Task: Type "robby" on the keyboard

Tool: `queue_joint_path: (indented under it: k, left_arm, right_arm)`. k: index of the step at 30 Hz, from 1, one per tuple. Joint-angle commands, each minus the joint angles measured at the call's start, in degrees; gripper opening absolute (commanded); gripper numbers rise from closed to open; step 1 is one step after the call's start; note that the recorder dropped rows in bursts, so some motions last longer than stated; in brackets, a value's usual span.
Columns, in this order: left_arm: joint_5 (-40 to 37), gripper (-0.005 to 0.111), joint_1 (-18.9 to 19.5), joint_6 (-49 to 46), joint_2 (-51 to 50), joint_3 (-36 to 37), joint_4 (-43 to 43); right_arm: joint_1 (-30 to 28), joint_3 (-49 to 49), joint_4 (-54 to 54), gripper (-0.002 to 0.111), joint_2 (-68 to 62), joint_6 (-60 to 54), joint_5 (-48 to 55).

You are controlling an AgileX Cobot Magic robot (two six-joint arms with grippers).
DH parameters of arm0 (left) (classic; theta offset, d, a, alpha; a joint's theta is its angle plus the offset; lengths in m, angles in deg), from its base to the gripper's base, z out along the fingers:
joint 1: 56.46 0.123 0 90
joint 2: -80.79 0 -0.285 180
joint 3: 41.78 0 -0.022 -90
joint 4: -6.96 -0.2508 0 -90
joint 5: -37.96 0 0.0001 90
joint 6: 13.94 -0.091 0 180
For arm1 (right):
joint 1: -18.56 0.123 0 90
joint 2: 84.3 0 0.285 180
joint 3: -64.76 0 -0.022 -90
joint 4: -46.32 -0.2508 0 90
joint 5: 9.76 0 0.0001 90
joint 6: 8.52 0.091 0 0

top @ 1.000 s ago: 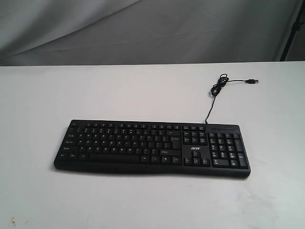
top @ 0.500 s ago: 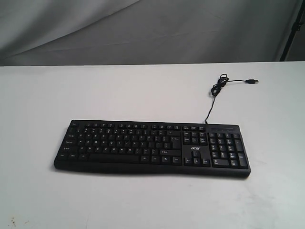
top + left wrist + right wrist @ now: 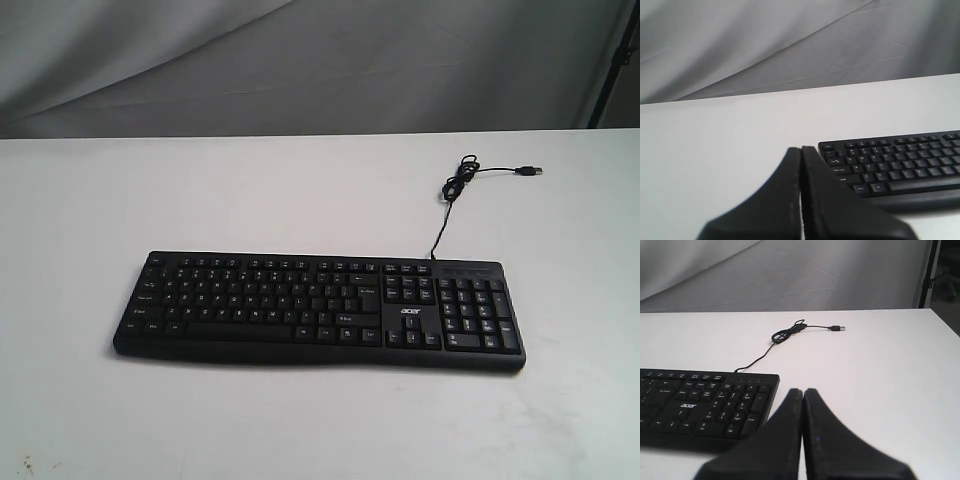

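- The left gripper [image 3: 801, 150] is closed on nothing, its two black fingers pressed flat together. It hangs above the white table [image 3: 300, 190], off the left end of the keyboard [image 3: 300, 305] and touching none of it.
- The keyboard lies flat on the table, a little nearer the front edge, with its long side across the exterior view. The letter keys are on the left, the number pad on the right, and the "acer" logo sits above the arrow keys.
- A thin black cable [image 3: 460, 175] leaves the back edge above the number pad, runs away from the keyboard, loops into a small tangle and ends in a USB plug [image 3: 530, 171] lying loose on the table.
- The right gripper [image 3: 803, 391] is also closed and empty, fingers meeting at the tips. It hangs above the table just off the number-pad end, clear of the keys.
- A grey cloth [image 3: 300, 60] hangs behind the table.
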Motion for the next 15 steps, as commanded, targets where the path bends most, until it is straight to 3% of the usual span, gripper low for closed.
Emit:
queue_joint_path:
  k: [1,15]
  left_arm:
    - [0.3,0.0,-0.3,0.2,0.2,0.2,-0.3]
    - [0.3,0.0,-0.3,0.2,0.2,0.2,-0.3]
  right_arm:
    - [-0.1,0.3,0.9,0.0,0.4,0.4,0.9]
    - [-0.1,0.3,0.9,0.0,0.4,0.4,1.2]
